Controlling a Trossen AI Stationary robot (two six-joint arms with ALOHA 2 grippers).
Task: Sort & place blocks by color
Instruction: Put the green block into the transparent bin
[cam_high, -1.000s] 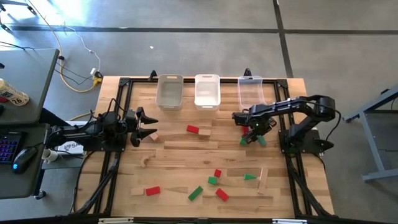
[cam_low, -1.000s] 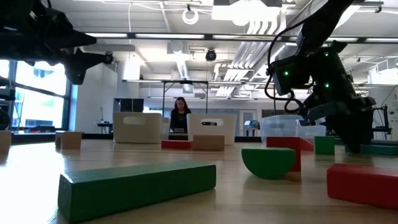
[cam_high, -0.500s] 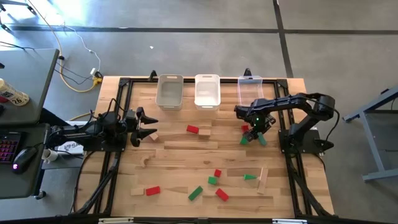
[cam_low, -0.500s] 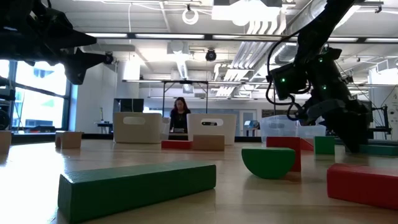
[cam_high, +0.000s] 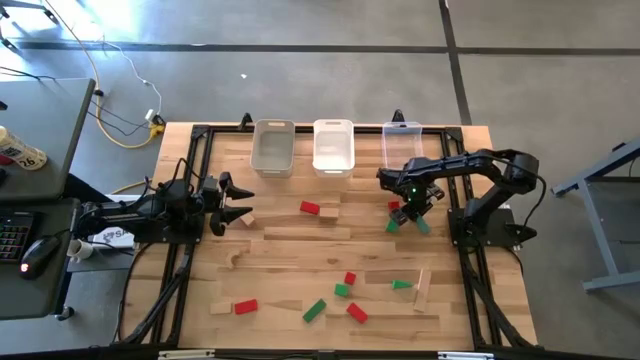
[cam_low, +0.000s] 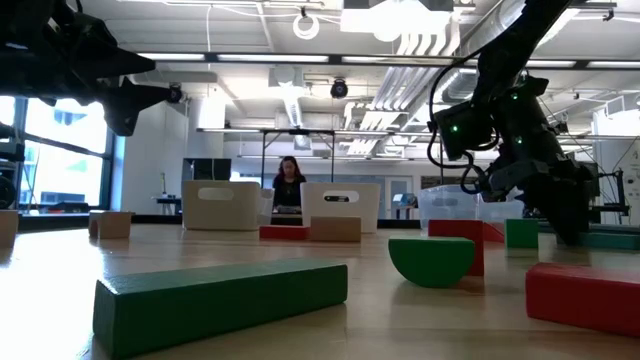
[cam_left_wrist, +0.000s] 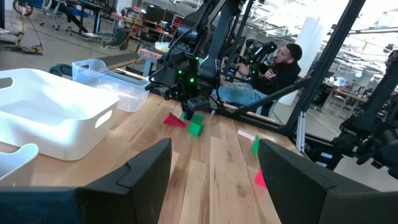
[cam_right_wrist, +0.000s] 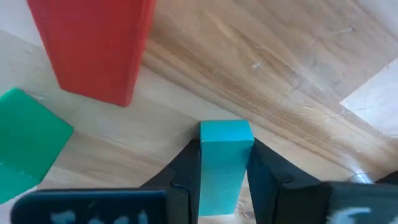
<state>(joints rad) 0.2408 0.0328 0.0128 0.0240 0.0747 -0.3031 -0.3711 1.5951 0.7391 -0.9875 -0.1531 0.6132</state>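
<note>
My right gripper (cam_high: 410, 214) points steeply down at the table's right, in front of the clear bin (cam_high: 403, 146), and is shut on a teal-green block (cam_right_wrist: 225, 158). Beside that block lie a red block (cam_right_wrist: 93, 46) and a green block (cam_right_wrist: 28, 152), both resting flat on the table. Other red, green and plain wood blocks are scattered over the near half. My left gripper (cam_high: 243, 204) hangs level over the table's left side, open, with nothing between its fingers (cam_left_wrist: 146, 171). My right gripper pinches the teal-green block's two long sides (cam_right_wrist: 205, 155) between its two fingers (cam_right_wrist: 186, 177). The fingers come from above, slanting down, and lie along the block. Its free end (cam_right_wrist: 225, 129) sticks out past the fingertips at the tabletop; whether it is lifted I cannot tell.
Three bins stand in a row at the far edge: one grey, one white (cam_high: 333, 146) and the clear one. A red block (cam_high: 310, 208) and a wood block (cam_high: 328, 213) lie mid-table. A person sits beyond the table (cam_left_wrist: 280, 68).
My right arm's wrist has swung a little toward the table's far edge above the block cluster, then kept still. The blocks on the table lie where they were.
</note>
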